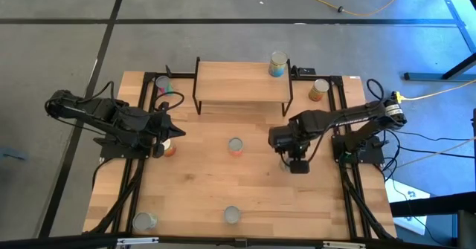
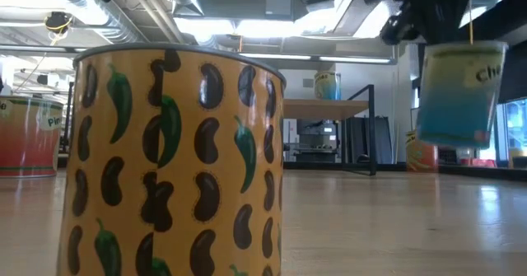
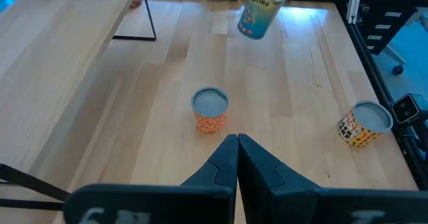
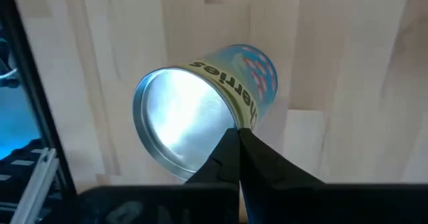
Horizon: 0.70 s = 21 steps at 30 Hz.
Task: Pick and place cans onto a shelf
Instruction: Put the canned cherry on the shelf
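A small teal-blue labelled tin with a silver top (image 4: 200, 114) hangs tilted, lifted clear of the wooden table, its rim pinched at the right gripper (image 4: 239, 138). Ahead of the closed left gripper (image 3: 237, 144) an orange patterned tin (image 3: 210, 109) stands upright. Another tin (image 1: 277, 64), possibly teal and yellow, stands on the light wood plank shelf with black wire legs (image 1: 242, 84).

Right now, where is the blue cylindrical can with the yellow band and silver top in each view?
High view: the can peeks from under the right gripper, right of centre.
Low view: can upper right, off the table.
Left wrist view: can tilted, far.
Right wrist view: can central, rim pinched.
Landmark: wooden shelf.
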Tool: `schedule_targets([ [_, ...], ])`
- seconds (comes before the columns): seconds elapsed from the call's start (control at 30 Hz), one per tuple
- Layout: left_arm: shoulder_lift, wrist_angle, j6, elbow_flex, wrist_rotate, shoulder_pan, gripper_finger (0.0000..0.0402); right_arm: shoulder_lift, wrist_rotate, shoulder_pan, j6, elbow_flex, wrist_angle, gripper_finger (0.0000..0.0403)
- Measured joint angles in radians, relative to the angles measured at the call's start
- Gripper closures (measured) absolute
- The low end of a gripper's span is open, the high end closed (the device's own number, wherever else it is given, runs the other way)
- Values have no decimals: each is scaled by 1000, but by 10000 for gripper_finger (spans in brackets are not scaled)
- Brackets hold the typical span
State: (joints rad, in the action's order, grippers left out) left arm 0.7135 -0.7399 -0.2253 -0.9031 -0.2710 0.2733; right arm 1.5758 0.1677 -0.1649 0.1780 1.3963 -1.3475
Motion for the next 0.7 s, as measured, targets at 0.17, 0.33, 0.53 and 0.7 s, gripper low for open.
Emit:
schedule_targets([
  [0.17,0,0,0,0,0,0,401,-1,-14,23,-2,80,-61,403],
  [0.33,0,0,0,0,0,0,401,-1,-34,59,-3,154,-106,403],
  [0.53,0,0,0,0,0,0,401,-1,-95,111,-6,254,-180,403],
  [0.7,0,0,0,0,0,0,401,-1,-122,169,-6,345,-216,403],
])
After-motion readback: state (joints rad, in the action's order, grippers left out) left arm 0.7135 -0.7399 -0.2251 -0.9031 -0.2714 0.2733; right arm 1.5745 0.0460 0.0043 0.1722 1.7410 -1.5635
